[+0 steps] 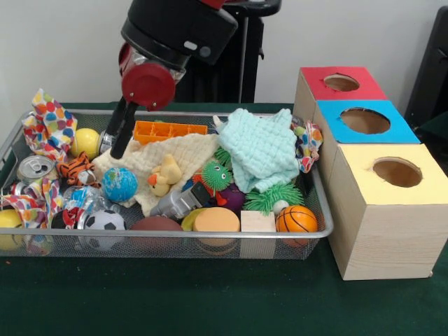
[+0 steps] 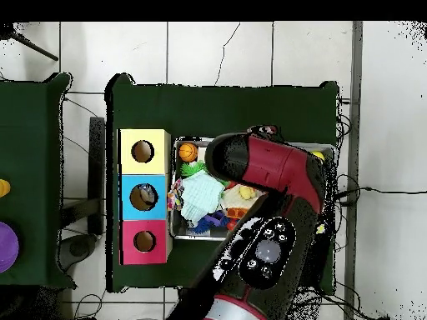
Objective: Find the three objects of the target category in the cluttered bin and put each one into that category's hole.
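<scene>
One claw (image 1: 117, 136), front view only

A silver wire-mesh bin (image 1: 210, 241) sits heaped with toys: a small blue globe ball (image 1: 120, 184), a black-and-white soccer ball (image 1: 103, 222), an orange basketball (image 1: 296, 219) near its front right corner, and a yellow ball (image 1: 85, 142) at the back left. Just right stand three wooden boxes with round holes, topped red (image 1: 341, 82), blue (image 1: 365, 121) and yellow (image 1: 396, 172).
</scene>
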{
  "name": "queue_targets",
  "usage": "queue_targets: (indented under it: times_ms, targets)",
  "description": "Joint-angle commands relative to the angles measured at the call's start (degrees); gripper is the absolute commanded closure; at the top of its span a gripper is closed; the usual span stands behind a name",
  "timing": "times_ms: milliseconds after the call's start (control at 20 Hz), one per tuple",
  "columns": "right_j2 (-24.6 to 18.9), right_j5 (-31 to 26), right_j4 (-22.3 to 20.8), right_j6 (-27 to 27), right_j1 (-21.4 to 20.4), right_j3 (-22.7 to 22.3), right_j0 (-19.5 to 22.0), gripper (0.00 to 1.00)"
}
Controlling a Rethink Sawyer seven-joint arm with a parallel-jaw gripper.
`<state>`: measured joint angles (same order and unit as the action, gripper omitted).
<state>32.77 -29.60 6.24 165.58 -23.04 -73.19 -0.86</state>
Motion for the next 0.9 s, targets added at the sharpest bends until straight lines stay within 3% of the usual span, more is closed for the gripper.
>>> queue_targets:
  times_ms: [50, 300, 600, 900]
  targets:
    - [-14.56, 2.94, -5.68, -13.78, -1.48, -6.60, 4.01, 0.00]
    - [-17.47, 4.02, -8.95, -12.56, -0.92, -6.86, 6.16, 0.00]
    - [-16.11, 0.84, -12.62, -10.48, 1.03, -5.44, 5.89, 0.00]
    - [-16.12, 2.13, -15.45, -8.69, 2.82, -4.25, 6.28, 0.00]
